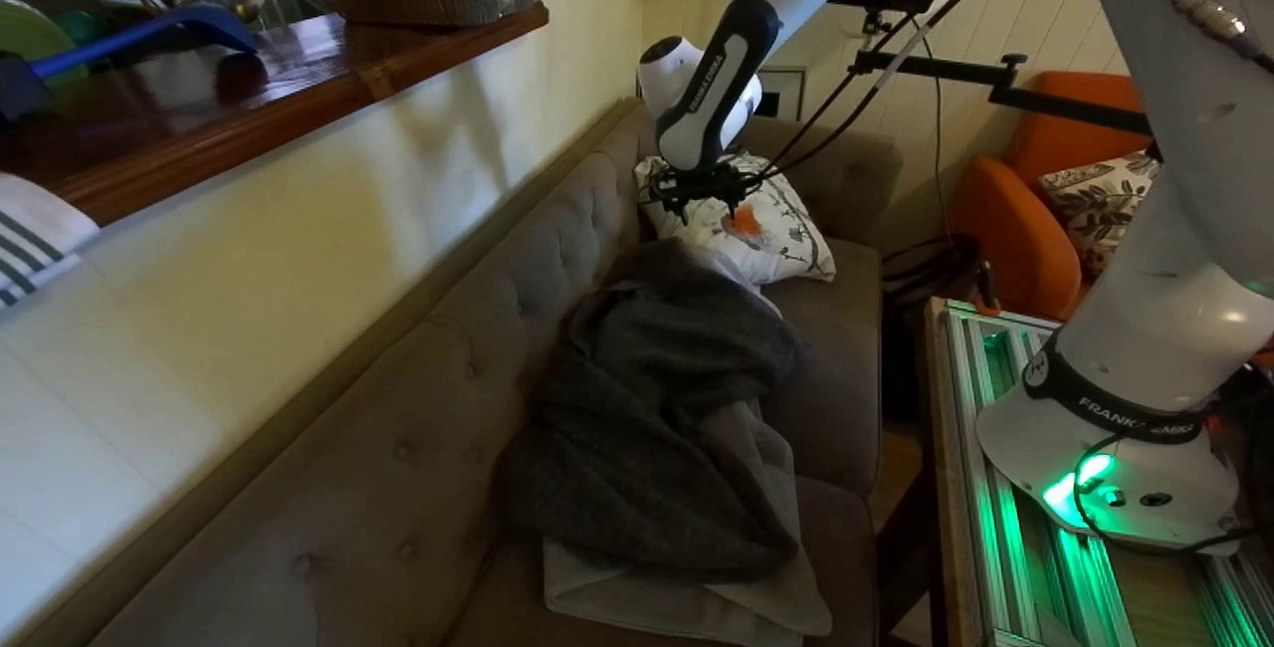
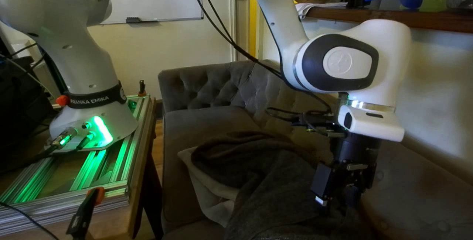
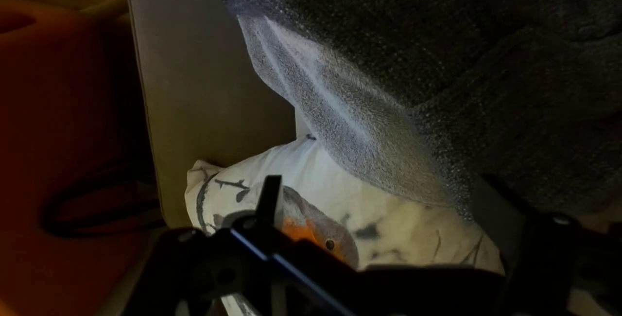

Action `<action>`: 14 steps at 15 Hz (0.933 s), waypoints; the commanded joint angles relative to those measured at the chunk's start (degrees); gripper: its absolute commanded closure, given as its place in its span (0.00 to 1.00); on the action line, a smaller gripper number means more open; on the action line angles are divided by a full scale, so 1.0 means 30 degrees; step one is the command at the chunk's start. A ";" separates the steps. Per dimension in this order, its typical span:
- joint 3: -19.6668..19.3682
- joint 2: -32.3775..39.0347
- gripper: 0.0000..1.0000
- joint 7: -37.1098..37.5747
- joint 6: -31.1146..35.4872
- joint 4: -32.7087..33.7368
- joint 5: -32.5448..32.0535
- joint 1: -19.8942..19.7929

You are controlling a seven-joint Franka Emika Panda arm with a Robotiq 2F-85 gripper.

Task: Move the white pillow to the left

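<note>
A square white fabric pillow, printed with thin dark twigs and a grey bird with an orange breast, sits on the seat of a grey-brown fabric sofa, in the corner between the sofa's tufted backrest and its armrest, at the end nearer a bright orange upholstered armchair. That armchair stands just beyond the sofa's armrest and holds a leaf-patterned cushion. A rumpled dark grey blanket with paler grey folds lies along the middle of the sofa, and in the wrist view its pale edge meets the pillow; I cannot tell whether it rests on top. A white jointed robot arm reaches over the sofa from a wooden table with metal rails, which stands in front of the sofa's seat in both exterior views. The arm's black fingers are wide apart and point down at the pillow's end of the sofa; whether their tips touch the cloth is hard to make out. Above the sofa's backrest, a glossy reddish-brown wooden ledge carries a shiny rectangular foil tray.
</note>
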 commanded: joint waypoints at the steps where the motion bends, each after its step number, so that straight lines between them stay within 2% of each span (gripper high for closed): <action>1: -0.0470 0.2920 0.00 -0.0541 0.0153 0.3376 0.1684 -0.0014; 7: -0.3904 0.7633 0.00 0.2269 0.0182 0.7884 0.0573 0.1673; 10: -0.4094 0.9423 0.00 0.1564 -0.0311 0.9911 0.0694 0.1276; 11: -0.4326 1.0012 0.00 0.2291 -0.0867 1.0616 0.1035 0.1350; 12: -0.3885 0.8251 0.00 0.1273 -0.0069 0.8364 0.1079 0.1399; 14: -0.4104 0.9235 0.00 0.1627 -0.0197 0.9352 0.1062 0.1376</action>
